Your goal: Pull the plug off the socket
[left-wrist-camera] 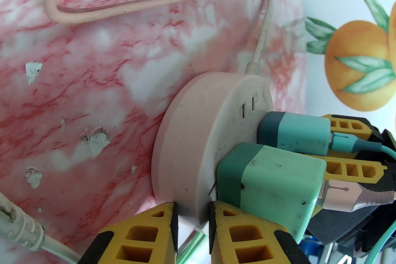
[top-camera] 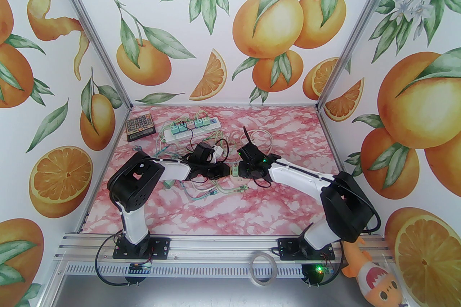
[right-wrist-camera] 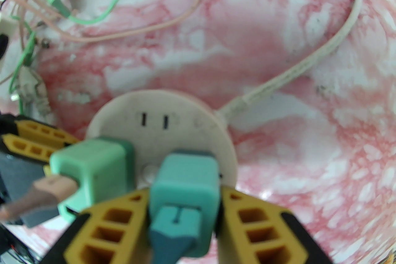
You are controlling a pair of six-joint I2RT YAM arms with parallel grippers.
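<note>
Right tool (right-wrist-camera: 185,194) is clamped on the teal plug (right-wrist-camera: 185,176), seated in the round pink socket (left-wrist-camera: 198,132) lying on the surface (left-wrist-camera: 77,86), left tool (left-wrist-camera: 193,210) pinches the socket's rim, so you're at grip-done: next, pull straight out along the prongs while left braces, avoiding the neighbouring green plug (right-wrist-camera: 92,163).

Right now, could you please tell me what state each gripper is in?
Left gripper: closed on the rim of the round socket.
Right gripper: closed on the teal plug.
</note>
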